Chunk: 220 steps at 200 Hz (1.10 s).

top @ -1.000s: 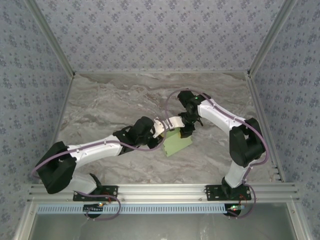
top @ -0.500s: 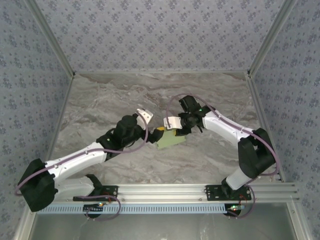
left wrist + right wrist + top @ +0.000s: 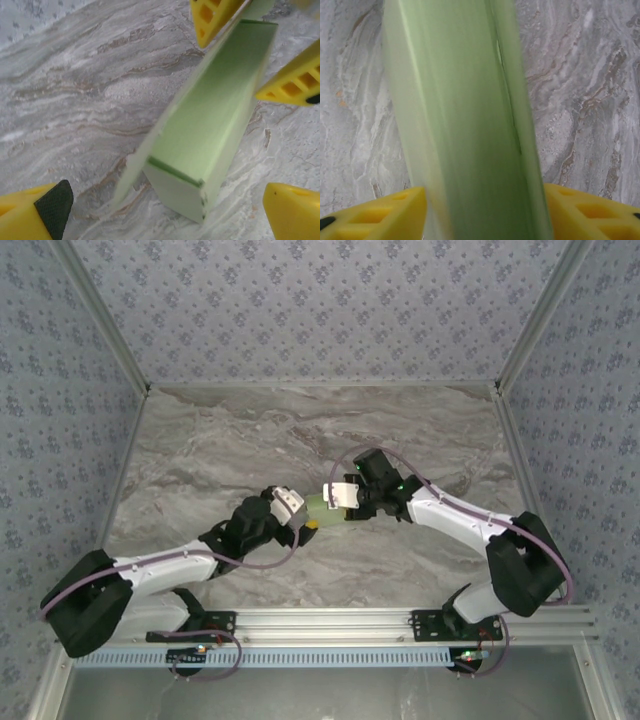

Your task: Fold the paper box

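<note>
grey marbled table [image 3: 200,450], bare

Table [image 3: 200,440] bare around box [image 3: 318,507]; left gripper [image 3: 299,513] and right gripper [image 3: 336,499] flank it closely; walls [image 3: 300,310] close off three sides.

The top camera hangs high at the near edge, looking down over the whole table [image 3: 200,440]. The 2 wrist cameras sit very close to the paper box [image 3: 210,125], facing it from opposite ends; all 3 views share it.

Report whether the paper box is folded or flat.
Folded: the paper box shows walls meeting at creased corners in the left wrist view; one side flap stands loose.
</note>
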Motion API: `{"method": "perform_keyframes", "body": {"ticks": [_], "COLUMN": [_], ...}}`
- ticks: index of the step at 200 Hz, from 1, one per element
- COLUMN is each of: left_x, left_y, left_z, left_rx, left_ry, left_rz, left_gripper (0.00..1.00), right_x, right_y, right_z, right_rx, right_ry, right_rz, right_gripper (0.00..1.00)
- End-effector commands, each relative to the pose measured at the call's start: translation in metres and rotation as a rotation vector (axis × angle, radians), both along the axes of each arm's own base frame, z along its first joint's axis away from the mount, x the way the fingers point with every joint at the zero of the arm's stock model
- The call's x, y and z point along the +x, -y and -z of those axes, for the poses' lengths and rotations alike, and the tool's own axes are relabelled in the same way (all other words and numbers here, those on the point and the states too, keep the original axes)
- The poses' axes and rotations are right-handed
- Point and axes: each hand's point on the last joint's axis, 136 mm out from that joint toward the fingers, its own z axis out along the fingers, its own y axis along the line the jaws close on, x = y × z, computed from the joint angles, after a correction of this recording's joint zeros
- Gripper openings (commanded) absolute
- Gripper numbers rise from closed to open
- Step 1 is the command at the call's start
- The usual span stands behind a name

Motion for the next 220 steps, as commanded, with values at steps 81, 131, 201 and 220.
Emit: {"method": "perform_keyframes", "body": {"ticks": [81,131,201,220], "left_x": [0.008,0.0,0.0,0.001], "left_y": [0.004,-0.014,-0.037,-0.039], "left_z": [-0.022,-0.016,-0.009,-0.011], "left_rx": [-0.018,-0.114,-0.14,-0.157], "left_ry": [0.131,0.031,-0.016,-0.023], "left_rz": [0.064,-0.024,-0.146,-0.154], "left_gripper": [0.99,0.99,0.99,0.99], "right_x": [-0.033,-0.023,-0.028,-0.022], "right_y": [-0.002,-0.016,-0.018,-0.017], "right_z": [-0.011,0.0,0.01,0.01], "right_rx": [-0.1,-0.167,-0.18,-0.169], "right_ry": [-0.219,-0.348,-0.487,-0.474], "right_rz": [-0.198,-0.233,-0.17,-0.128], "right_gripper": [0.87,0.85,0.57,0.53]}}
